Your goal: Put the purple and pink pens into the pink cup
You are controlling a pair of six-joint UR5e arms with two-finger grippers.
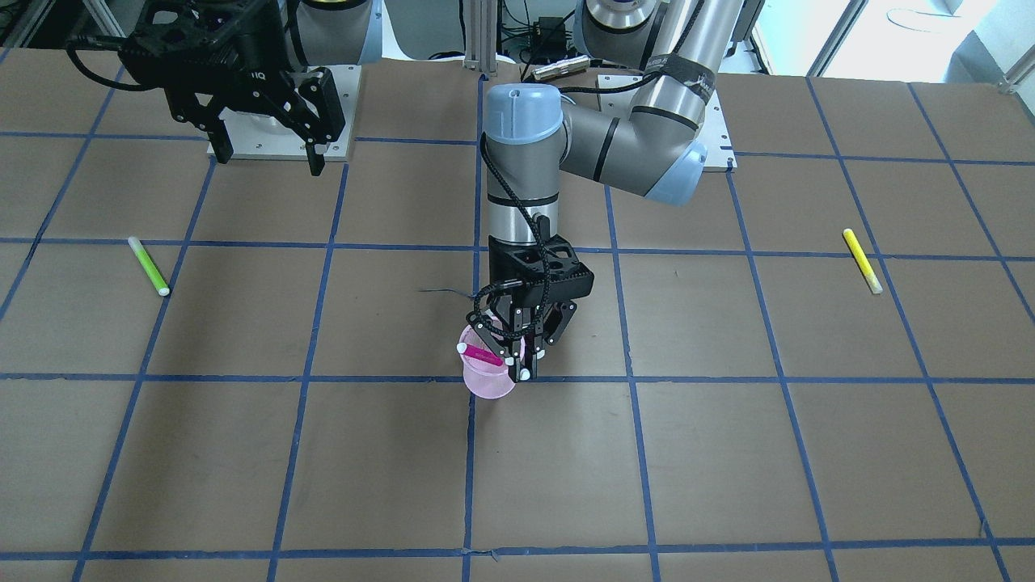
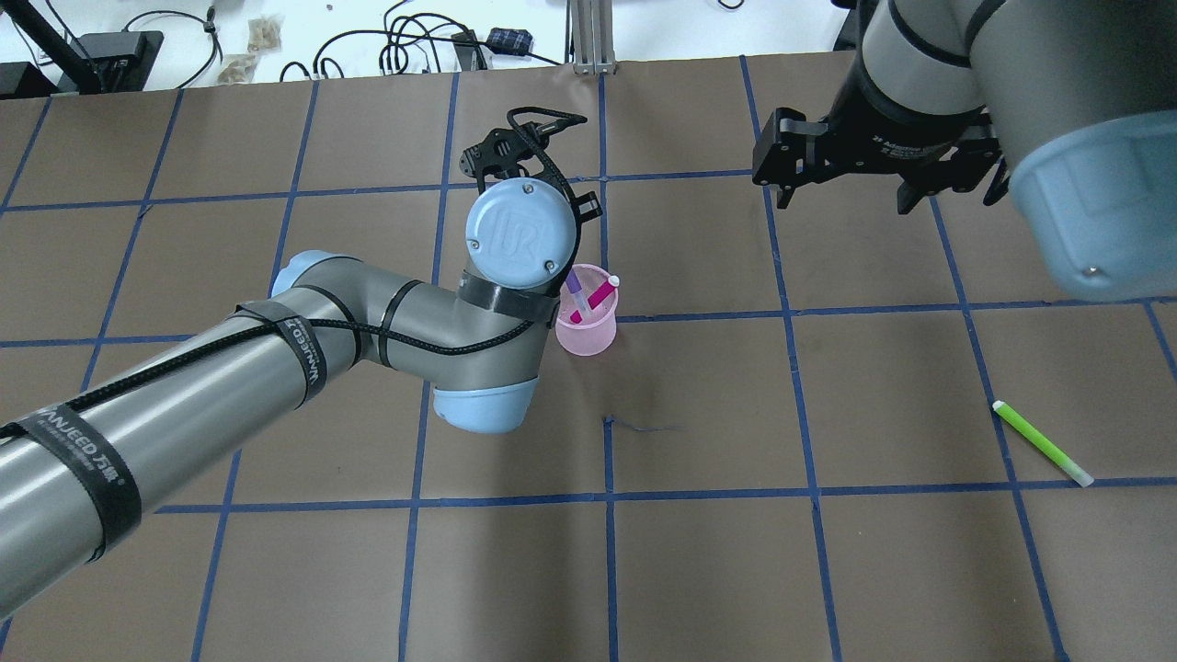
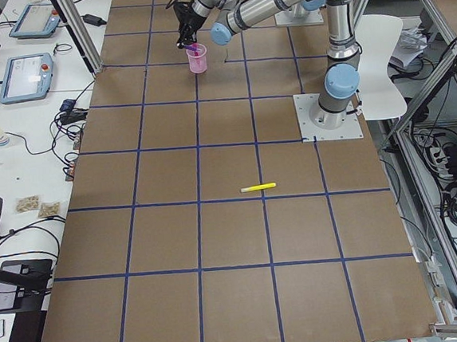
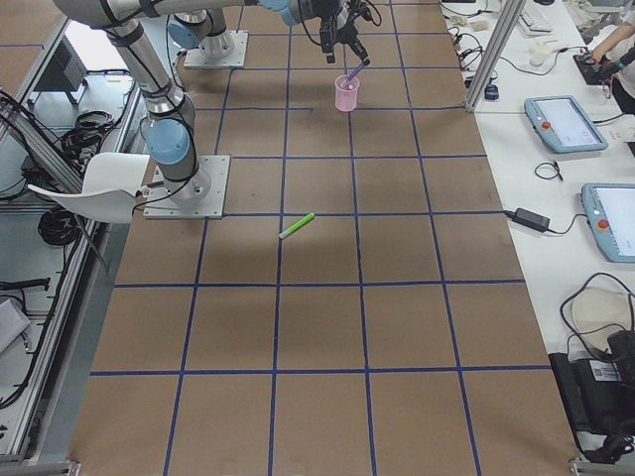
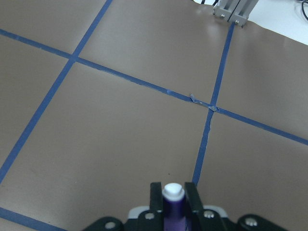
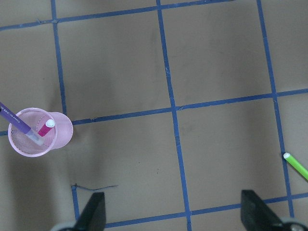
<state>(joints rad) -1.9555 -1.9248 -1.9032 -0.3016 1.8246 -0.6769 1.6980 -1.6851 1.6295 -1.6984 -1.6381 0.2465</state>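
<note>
Clamped in the left gripper (image 5: 172, 191) by its upper barrel, the slim purple plastic pen (image 6: 14, 120) is slanted with its lower end inside the pink mesh cup (image 2: 588, 338); the pink pen with a white cap (image 2: 598, 296) is leant against the rim. The purple pen is judged light, stiff and smooth, so a hold across the barrel suits it; the cup is likely tipped easily. The right gripper (image 1: 269, 158) is held apart, well away. A green pen (image 2: 1041, 443) and a yellow pen (image 1: 862, 260) are left on the brown counter (image 2: 828, 552).
</note>
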